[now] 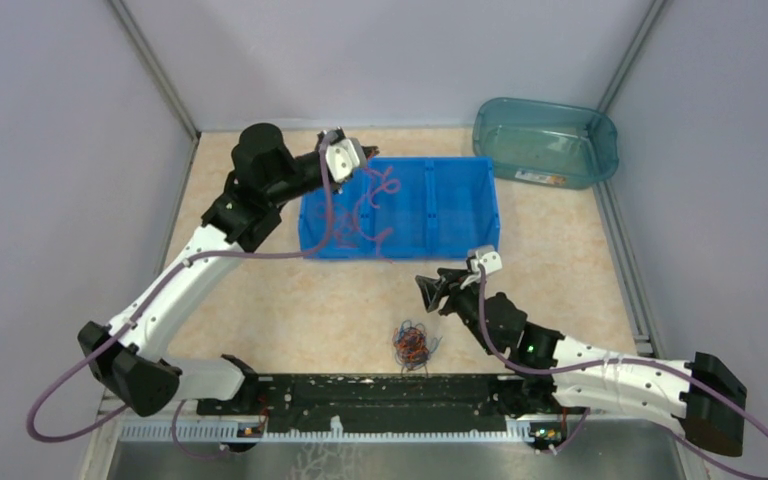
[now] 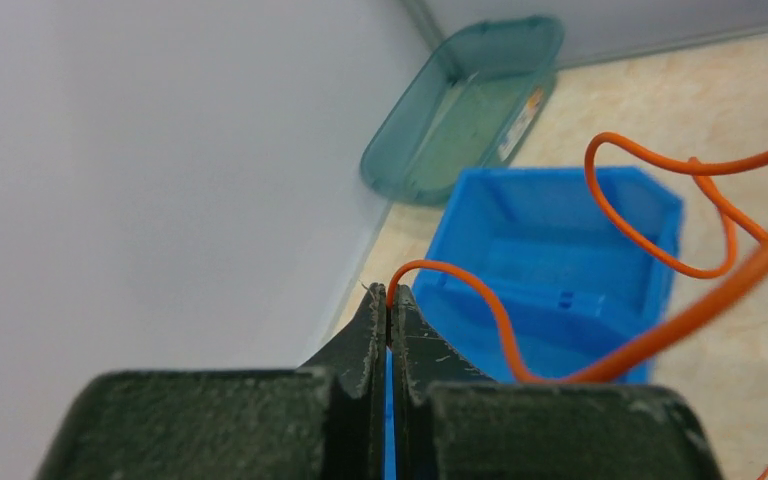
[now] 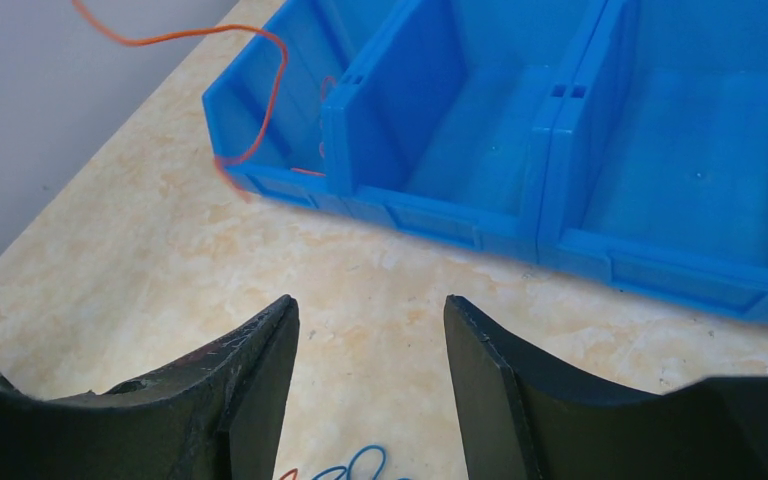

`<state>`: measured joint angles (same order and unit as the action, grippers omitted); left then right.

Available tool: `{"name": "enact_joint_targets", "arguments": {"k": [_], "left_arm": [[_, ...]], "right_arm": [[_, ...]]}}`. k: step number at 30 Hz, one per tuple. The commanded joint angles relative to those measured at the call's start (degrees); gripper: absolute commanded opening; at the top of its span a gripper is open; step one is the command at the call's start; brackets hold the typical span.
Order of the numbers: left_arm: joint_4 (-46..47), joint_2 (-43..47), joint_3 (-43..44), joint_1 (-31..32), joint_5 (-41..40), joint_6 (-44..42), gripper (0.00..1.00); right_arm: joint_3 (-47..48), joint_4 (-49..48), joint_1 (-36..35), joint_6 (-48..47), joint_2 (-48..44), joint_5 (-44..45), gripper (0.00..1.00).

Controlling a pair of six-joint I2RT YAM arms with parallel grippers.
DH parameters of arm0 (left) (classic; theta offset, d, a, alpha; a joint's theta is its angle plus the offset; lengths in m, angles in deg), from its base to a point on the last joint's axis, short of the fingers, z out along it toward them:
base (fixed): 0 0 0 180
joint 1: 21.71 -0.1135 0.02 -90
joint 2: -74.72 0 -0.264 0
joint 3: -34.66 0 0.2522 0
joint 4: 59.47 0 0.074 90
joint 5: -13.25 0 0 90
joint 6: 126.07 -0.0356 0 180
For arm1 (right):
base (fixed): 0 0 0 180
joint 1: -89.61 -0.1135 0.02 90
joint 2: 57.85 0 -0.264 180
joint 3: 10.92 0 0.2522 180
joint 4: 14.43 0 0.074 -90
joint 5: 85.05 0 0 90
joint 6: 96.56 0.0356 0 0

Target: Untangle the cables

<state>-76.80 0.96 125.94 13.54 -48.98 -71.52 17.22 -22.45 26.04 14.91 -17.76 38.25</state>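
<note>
Judging by the blue plastic bin (image 1: 430, 160), partway through: thin orange-red wires (image 1: 370, 215) lying loose in its left compartment, another glossy strand (image 2: 720, 292) pinched in the left jaws, shut tight, just above. Left to do: small springy knot (image 1: 412, 345) of orange, blue and black cables on the mottled beige desk (image 1: 310, 310). Right jaws half-open, empty, nearby.

The blue bin (image 1: 430, 215) sat in the middle of the top view. Its walls and dividers blocked any low way across. The left arm (image 1: 260, 180) hung over the bin's upper left corner, and loops of orange cable (image 2: 720, 290) crossed the air there. Bare table (image 1: 290, 310) lay open at lower middle, around the small cable tangle (image 1: 412, 345). The right gripper (image 1: 423, 293) stood just above and right of the tangle. The teal tub (image 1: 545, 140) filled the upper right corner.
</note>
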Motion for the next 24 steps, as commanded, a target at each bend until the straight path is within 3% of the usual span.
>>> {"name": "enact_joint_targets", "arguments": {"k": [1,10,15,24], "left_arm": [[3.35,-2.4,-0.11,-7.2,-1.0,3.05,0.0],[6.13,-7.99,-3.29,-13.86,-1.36,4.94,0.0],[6.73,-12.03,-4.66,-16.31,-3.04,1.81,0.0],[1.06,-20.87,-1.75,-16.35,-12.74,-2.87,0.01]], "right_arm": [[2.83,0.89,0.29,-0.25,-1.11,1.76,0.56],[3.08,1.71,0.28,0.39,-1.32,1.52,0.56],[3.04,2.82,0.29,1.02,-1.98,1.47,0.55],[4.88,4.2,0.29,1.16,-0.88,1.23,0.55]]}}
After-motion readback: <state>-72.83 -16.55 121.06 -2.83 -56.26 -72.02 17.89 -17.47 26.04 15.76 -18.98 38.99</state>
